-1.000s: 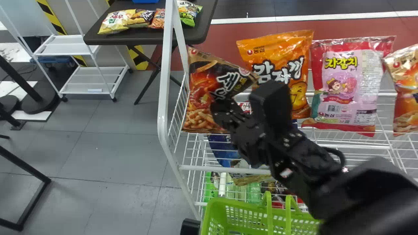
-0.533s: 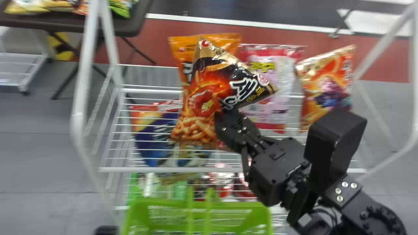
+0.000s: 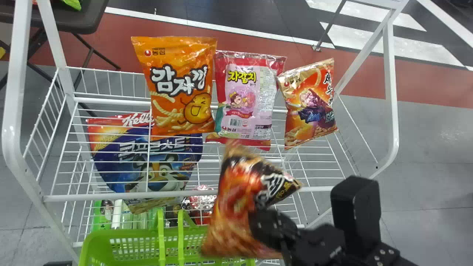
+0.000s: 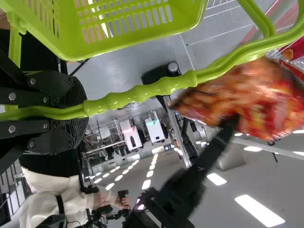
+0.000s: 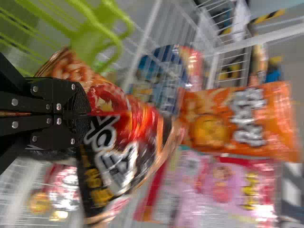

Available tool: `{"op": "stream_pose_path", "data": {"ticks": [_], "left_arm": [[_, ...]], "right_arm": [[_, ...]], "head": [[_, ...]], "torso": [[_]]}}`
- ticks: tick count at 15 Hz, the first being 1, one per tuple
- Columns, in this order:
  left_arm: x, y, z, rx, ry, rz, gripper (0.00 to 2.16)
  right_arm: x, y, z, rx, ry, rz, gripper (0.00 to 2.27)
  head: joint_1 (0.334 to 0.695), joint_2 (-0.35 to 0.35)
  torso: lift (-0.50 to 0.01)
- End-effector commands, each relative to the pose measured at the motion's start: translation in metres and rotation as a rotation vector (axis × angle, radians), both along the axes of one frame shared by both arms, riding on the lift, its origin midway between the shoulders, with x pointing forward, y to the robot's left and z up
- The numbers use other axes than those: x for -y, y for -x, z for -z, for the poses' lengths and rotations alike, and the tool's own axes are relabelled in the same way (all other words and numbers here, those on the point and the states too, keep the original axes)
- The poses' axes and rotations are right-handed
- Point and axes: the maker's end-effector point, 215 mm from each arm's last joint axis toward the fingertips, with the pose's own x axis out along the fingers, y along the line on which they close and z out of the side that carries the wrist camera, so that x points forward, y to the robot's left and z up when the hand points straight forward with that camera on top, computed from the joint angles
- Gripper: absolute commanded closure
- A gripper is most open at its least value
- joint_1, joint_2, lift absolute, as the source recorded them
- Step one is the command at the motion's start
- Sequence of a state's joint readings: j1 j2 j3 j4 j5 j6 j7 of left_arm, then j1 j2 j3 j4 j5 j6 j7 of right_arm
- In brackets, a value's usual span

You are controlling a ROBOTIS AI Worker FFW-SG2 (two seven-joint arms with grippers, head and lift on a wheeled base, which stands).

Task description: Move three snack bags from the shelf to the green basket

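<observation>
Here, the right pincer (image 3: 258,221) grips the dark snack bag (image 3: 236,195) between its fingers.

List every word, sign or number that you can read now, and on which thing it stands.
"감자깡", small "농심": orange bag
"자갈치", small "농심": pink bag
"Kell", the rest hidden by the orange bag: blue bag; its large letters behind the wires I cannot read surely.
Gold bag: letters too small and tilted to read surely.
Bag in the right gripper: too blurred.
Numbers: none readable.
</observation>
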State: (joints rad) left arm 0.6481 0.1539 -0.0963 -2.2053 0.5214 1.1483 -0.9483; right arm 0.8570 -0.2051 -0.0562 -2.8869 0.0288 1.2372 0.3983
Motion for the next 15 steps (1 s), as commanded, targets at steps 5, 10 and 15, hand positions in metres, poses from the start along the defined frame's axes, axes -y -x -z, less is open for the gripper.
{"op": "stream_pose_path", "data": {"ticks": [5,10,15], "left_arm": [[0.003,-0.013,-0.003,0.019,0.011,-0.016,1.75],[0.005,-0.012,-0.005,0.02,0.014,-0.014,1.75],[0.008,-0.007,-0.005,0.02,0.011,-0.008,1.75]], "right_arm": [[0.013,0.073,0.052,-0.335,-0.076,0.087,2.25],[-0.022,0.068,0.087,-0.36,-0.18,0.011,2.25],[-0.069,0.045,0.068,-0.269,-0.346,-0.077,2.25]], "head": [[0.695,-0.35],[0.695,-0.35],[0.695,-0.35]], "torso": [[-0.048],[-0.048],[-0.048]]}}
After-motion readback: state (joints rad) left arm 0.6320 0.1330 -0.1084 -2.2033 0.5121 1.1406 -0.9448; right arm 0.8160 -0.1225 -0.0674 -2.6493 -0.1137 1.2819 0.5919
